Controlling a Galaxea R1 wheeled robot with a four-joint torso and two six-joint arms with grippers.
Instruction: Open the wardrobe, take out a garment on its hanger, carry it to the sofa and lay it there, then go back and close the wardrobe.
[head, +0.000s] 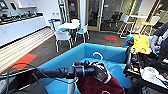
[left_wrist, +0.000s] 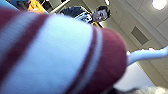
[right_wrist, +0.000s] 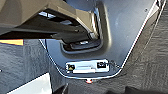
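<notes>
Biggest risk right now, I reckon: the maroon varsity jacket (head: 100, 81) is sitting low over the front of the blue sofa (head: 75, 53), at about 6 o'clock in the head view, and if the left gripper (head: 98, 71) lets go too early it could slide off the seat edge onto the carpet instead of lying flat. The white hanger (head: 98, 55) sticks up out of the collar toward 12 o'clock, with its hook free in the air, so it could snag the arm or twist out of the jacket on the way down. There's also a person (head: 160, 37) standing close at 3 o'clock next to a cart of gear, so a wide swing of the arm wouldn't be great.

Jaws: the left gripper is buried in the collar area and looks like it's carrying the jacket, but I honestly can't tell how the jaws stand. Right one, can't tell either.

The jacket itself looks bunched and crumpled, maroon body with a white-striped ribbed collar. That collar is right up against the left wrist camera (left_wrist: 62, 50), with the hanger (left_wrist: 147, 56) poking out at 3 o'clock.
</notes>
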